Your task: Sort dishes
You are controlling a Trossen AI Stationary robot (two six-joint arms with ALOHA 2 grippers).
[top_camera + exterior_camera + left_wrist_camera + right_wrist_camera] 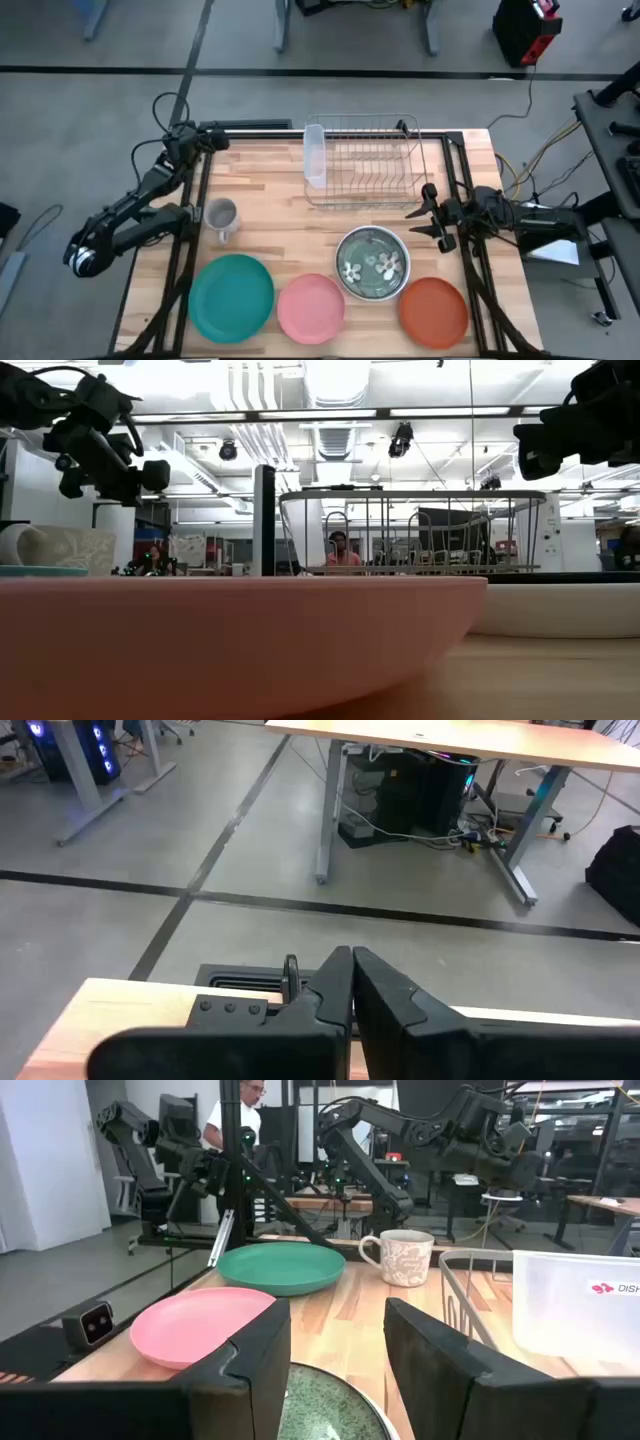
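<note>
Four dishes lie in a row along the table's near edge: a teal plate (231, 297), a pink plate (311, 307), a white bowl (347, 283) with a dark green flowered plate (372, 263) in it, and an orange-red plate (433, 311). My right gripper (425, 215) stands open above the table, just right of the bowl and on its far side, pointing toward the table's left edge. In the right wrist view its fingers (337, 1365) frame the green plate (330, 1410). My left gripper (212, 141) is shut at the far left corner, its fingers (352, 982) pointing out over the far edge.
A wire dish rack (365, 160) with a clear plastic tray (314, 155) at its left end stands at the far middle. A small grey mug (221, 218) stands behind the teal plate. Bare wood lies between the rack and the row of dishes.
</note>
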